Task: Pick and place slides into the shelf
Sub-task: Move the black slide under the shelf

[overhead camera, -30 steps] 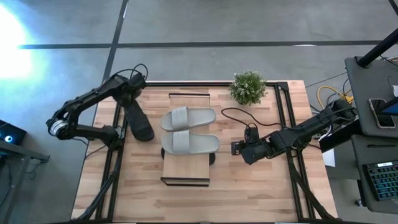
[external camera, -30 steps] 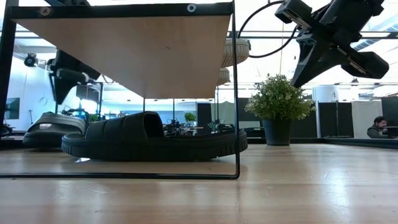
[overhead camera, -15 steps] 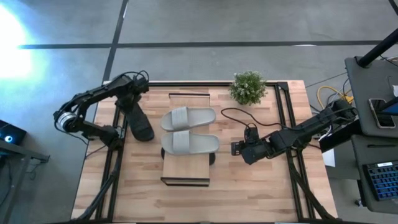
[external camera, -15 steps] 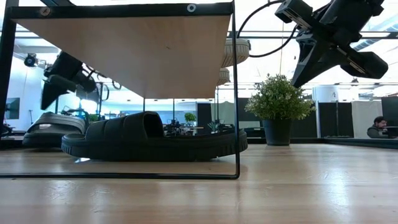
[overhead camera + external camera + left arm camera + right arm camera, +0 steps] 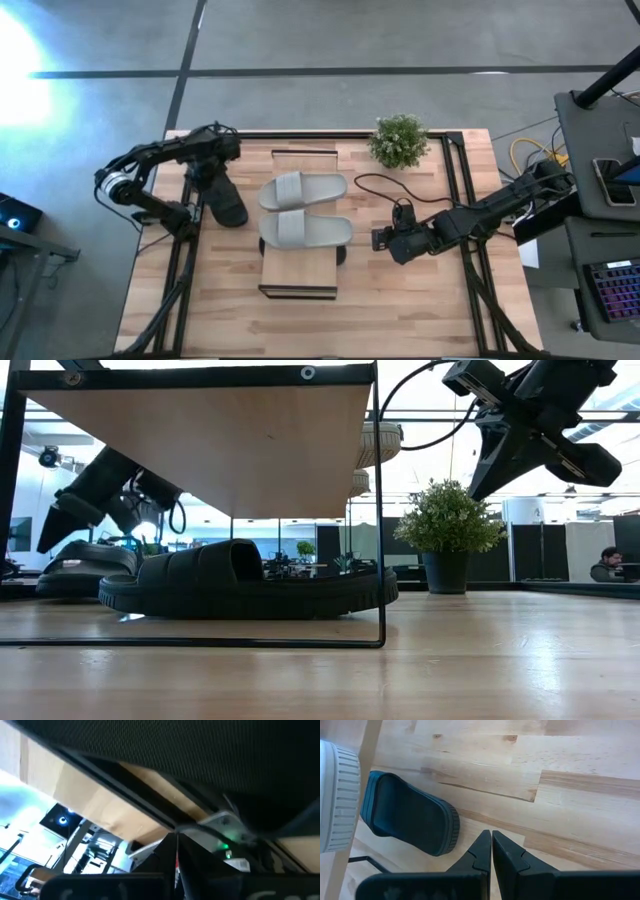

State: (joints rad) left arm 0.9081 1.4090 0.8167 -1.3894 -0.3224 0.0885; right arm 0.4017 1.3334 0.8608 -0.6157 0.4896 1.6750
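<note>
My left gripper [image 5: 205, 172] hangs over the far end of a black slide [image 5: 226, 200] that lies on the table [image 5: 400, 300] beside the shelf [image 5: 298, 272]; my fingers there are pressed together with nothing between them, and the slide sits just below and beyond my tips, not held. My right gripper [image 5: 491, 845] hovers on the other side of the shelf, jaws likewise closed flat on each other and empty. Ahead of those tips the second black slide [image 5: 410, 820] rests on the tabletop under the shelf's plank, its end poking out toward me. The light grey pair [image 5: 303, 208] lies side by side on top of the plank, between my two grippers. A potted plant [image 5: 399, 139] stands well beyond my right gripper.
</note>
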